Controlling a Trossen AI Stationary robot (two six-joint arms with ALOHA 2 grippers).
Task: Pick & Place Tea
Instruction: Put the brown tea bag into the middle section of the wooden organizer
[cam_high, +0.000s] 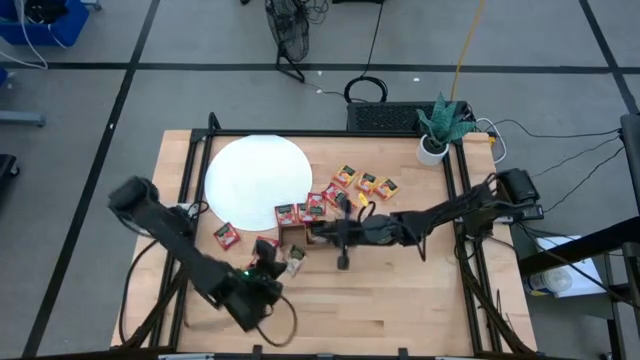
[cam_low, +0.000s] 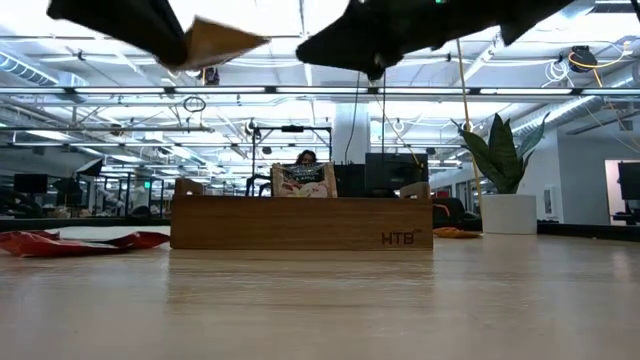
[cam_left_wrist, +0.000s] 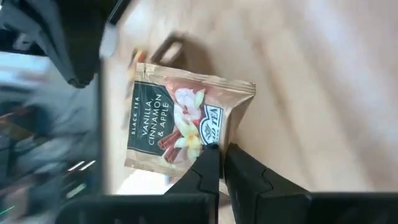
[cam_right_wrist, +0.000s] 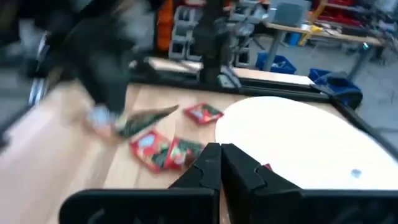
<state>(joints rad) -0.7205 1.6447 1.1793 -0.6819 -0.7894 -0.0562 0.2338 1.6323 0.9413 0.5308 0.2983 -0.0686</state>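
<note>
My left gripper (cam_left_wrist: 219, 149) is shut on a tea sachet (cam_left_wrist: 180, 121), brownish with a dark green label. It holds the sachet up over the table's near middle (cam_high: 293, 262). In the low view the sachet (cam_low: 215, 40) shows high above the table top. My right gripper (cam_right_wrist: 219, 149) is shut and hangs in the air by the white disc's (cam_high: 257, 175) near right edge, touching nothing. Red sachets (cam_high: 226, 236) and orange-yellow sachets (cam_high: 368, 183) lie flat on the table beside the disc. A wooden tray (cam_low: 300, 222) stands mid-table with one sachet (cam_low: 303, 180) upright in it. My left gripper pinches the sachet between its two fingers near one corner (cam_left_wrist: 208, 142). Only the fingertips overlap the packet. The rest sticks out beyond them, tilted and lifted clear of the table.
A potted plant (cam_high: 435, 135) stands at the far right corner. Red sachets (cam_low: 60, 242) lie to the left of the tray. Bare wood runs along the near side of the table (cam_high: 400, 310). Black frame rails (cam_high: 470, 230) border the left and right sides.
</note>
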